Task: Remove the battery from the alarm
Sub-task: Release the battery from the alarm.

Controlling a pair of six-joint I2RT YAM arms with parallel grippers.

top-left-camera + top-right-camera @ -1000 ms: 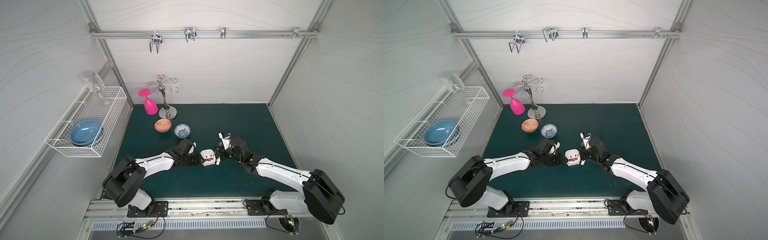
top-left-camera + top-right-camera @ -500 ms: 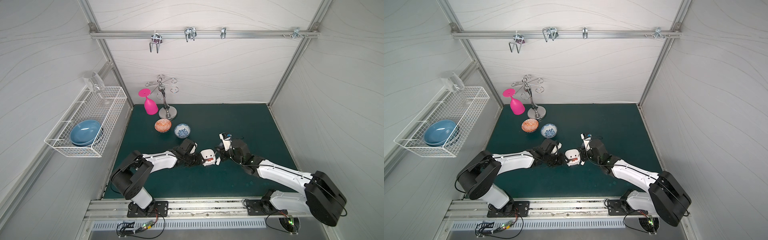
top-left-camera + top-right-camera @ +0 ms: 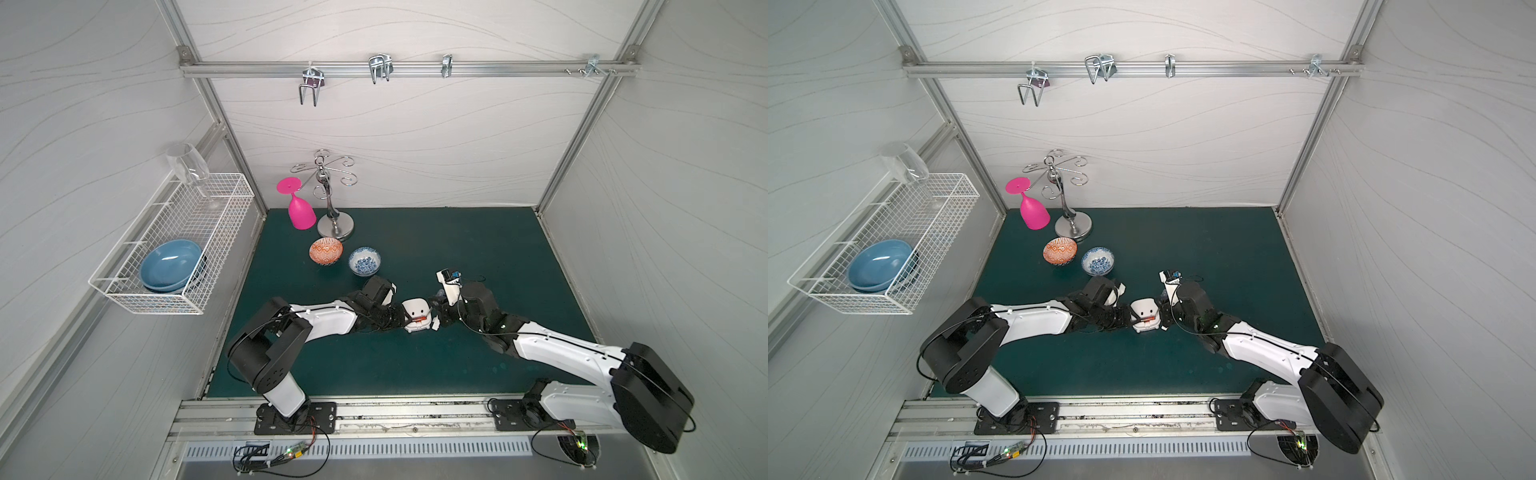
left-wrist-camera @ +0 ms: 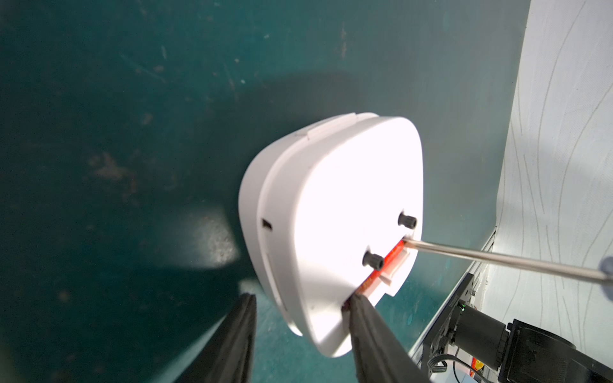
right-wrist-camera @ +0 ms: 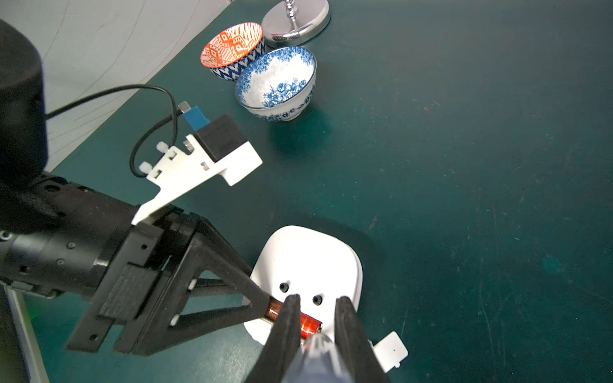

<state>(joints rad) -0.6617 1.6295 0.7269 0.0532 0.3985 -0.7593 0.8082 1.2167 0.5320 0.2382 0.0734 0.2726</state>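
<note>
Battery (image 5: 310,326) wants gentle levering from its end; right gripper (image 5: 318,300) pinches the screwdriver (image 4: 497,260), left gripper (image 4: 300,298), spread astride the alarm (image 4: 331,215), should brace it

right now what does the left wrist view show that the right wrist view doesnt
Left wrist only: the shaft of the screwdriver, tip at the battery; a side slot on the alarm. Right wrist only: orange bowl, blue bowl, loose white cover, right claw gripping the screwdriver handle. Both: the alarm back, two black knobs, the battery in its compartment.
</note>
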